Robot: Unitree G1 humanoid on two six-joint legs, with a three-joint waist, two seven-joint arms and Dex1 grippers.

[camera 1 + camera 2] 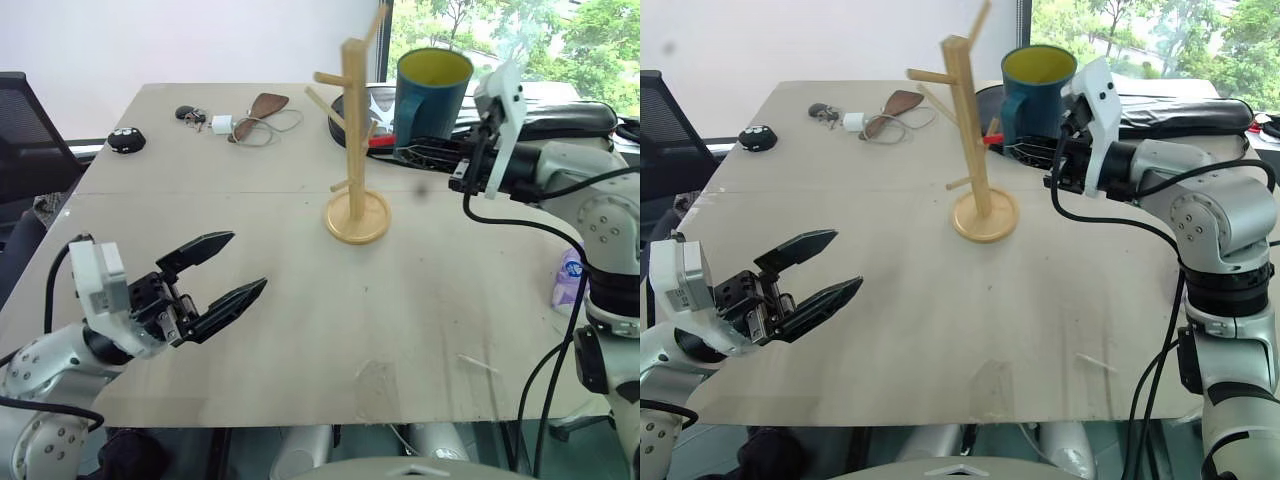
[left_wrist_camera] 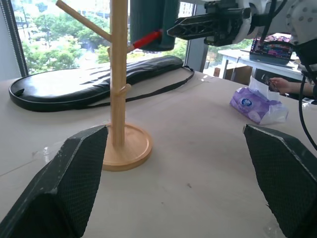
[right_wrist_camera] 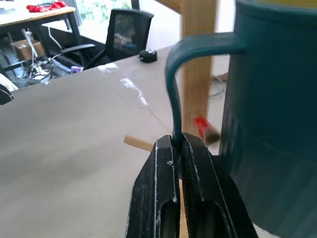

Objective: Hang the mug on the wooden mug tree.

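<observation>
Mug [image 1: 432,95] aloft, upper right of frame, right gripper [image 3: 176,148] pinched tight on its handle.
Wooden mug tree [image 1: 354,150] just left of mug, pegs free. Black bag [image 2: 99,79] behind; tissue pack [image 2: 253,105] right edge, print unreadable. Left gripper [image 1: 225,270] lower left, jaws wide, empty.

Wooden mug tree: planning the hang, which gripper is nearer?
Right. The right gripper holds the dark teal-blue mug beside the light-wood mug tree; the left gripper hovers open, well short of it.

Table [image 1: 300,330]: wooden mug tree [image 1: 354,160], keys [image 1: 190,115], perhaps charger [image 1: 222,125].
</observation>
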